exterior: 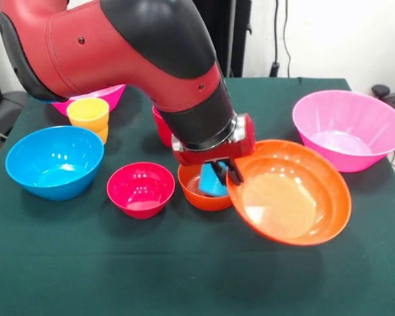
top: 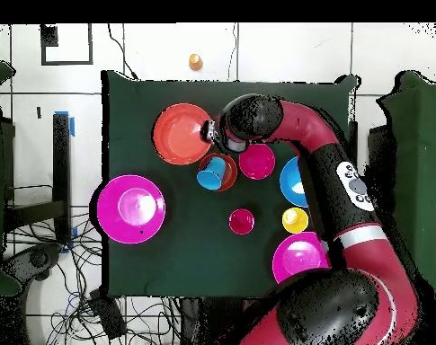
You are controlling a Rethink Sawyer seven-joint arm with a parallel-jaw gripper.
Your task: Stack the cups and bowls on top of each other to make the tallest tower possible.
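Fingers pinching wide orange bowl's raised rim, blue cup in small orange bowl beside

Pretty bright, even room light overhead. Glossy white glare spots inside the wide orange bowl; soft shadows just under it on the table.

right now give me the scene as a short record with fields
hand: over the small orange bowl, shut on the wide orange bowl's rim
blue cup: tilted inside the small orange bowl
wide orange bowl: tilted, rim held up in the fingers
crimson bowl: upright, empty
blue bowl: upright, empty
yellow cup: stacked on an orange cup
pink bowl: upright, empty
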